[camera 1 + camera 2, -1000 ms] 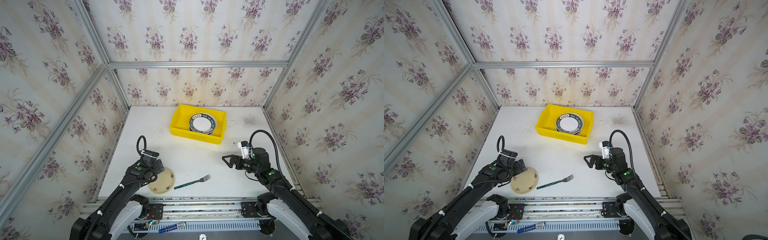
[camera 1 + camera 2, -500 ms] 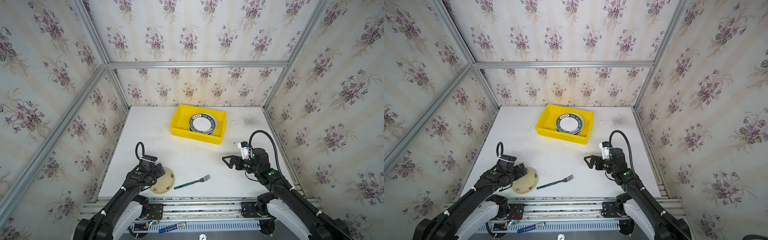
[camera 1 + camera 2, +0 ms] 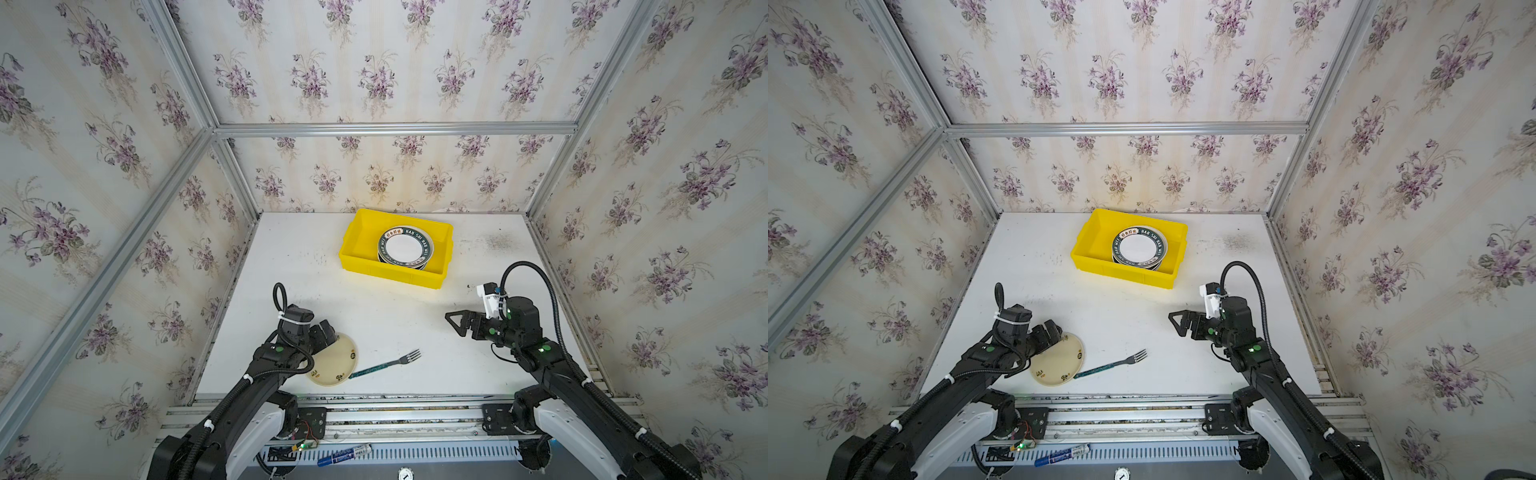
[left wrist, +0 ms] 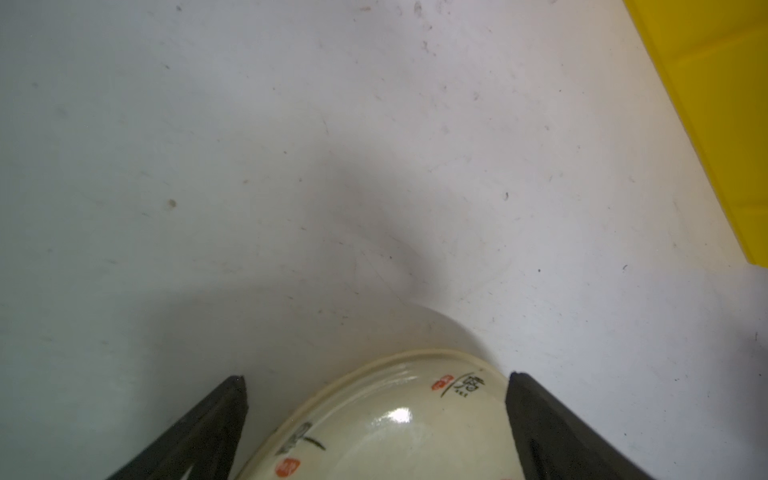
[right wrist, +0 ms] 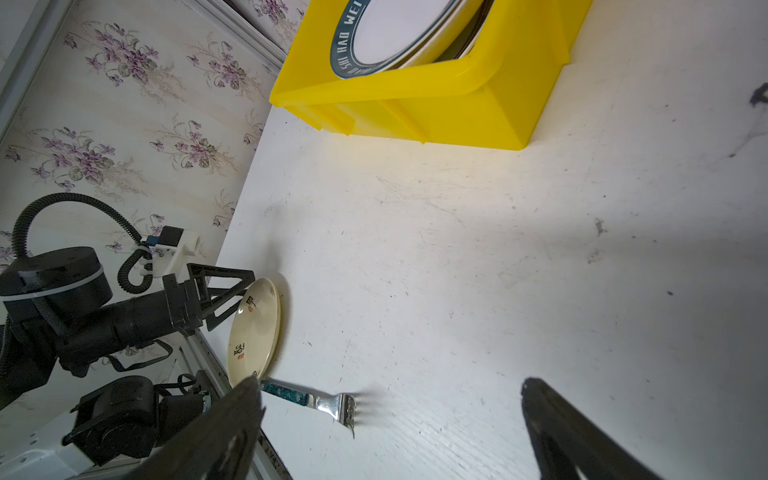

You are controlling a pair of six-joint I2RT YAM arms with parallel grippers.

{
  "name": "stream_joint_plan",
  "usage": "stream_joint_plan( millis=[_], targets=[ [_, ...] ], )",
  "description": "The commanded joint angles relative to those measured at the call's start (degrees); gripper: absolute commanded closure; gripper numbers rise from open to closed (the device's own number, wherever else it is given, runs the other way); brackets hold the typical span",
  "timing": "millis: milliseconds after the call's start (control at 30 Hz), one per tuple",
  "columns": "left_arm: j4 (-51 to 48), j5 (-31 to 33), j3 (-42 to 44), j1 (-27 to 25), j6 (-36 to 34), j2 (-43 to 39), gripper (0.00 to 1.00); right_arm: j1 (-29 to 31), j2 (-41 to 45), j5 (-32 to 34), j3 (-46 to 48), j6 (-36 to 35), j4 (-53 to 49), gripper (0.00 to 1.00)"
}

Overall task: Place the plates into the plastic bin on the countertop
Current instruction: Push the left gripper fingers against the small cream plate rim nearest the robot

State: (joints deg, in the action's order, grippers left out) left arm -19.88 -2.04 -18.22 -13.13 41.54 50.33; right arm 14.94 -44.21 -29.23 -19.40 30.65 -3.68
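A cream plate (image 3: 337,362) (image 3: 1059,362) with small motifs lies flat on the white countertop (image 3: 291,257) near its front left. My left gripper (image 3: 327,332) (image 3: 1052,331) (image 4: 376,378) hangs open over the plate's left rim, and the rim (image 4: 395,424) shows between the two spread fingers. The yellow plastic bin (image 3: 395,276) (image 3: 1125,276) (image 5: 436,108) stands at the back middle. A stack of plates (image 3: 405,247) (image 3: 1138,248) lies in it, topped by a white one with a dark teal rim. My right gripper (image 3: 455,322) (image 3: 1177,322) (image 5: 390,386) is open and empty above the right side.
A fork (image 3: 386,365) (image 3: 1111,365) (image 5: 316,401) with a teal handle lies just right of the cream plate, handle end at the plate's rim. Floral walls with aluminium rails close in the left, back and right sides. A rail runs along the front edge.
My left gripper has shifted a little at the cream plate's left rim and stays open. The right arm, the fork and the bin have not moved.
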Motion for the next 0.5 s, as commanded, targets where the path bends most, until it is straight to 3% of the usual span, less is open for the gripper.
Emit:
stream_joint_plan(
  millis=[0, 467],
  targets=[
    [-2.07, -3.87, 0.47, 0.03, 0.22, 0.47, 0.0, 0.0, 0.28, 0.83, 0.01, 0.66, 0.52, 0.01],
    [-5.41, -0.89, -0.3, 0.03, 1.18, 1.06, 0.0, 0.0, 2.57, 1.71, 0.15, 1.25, -1.63, 0.01]
  ],
)
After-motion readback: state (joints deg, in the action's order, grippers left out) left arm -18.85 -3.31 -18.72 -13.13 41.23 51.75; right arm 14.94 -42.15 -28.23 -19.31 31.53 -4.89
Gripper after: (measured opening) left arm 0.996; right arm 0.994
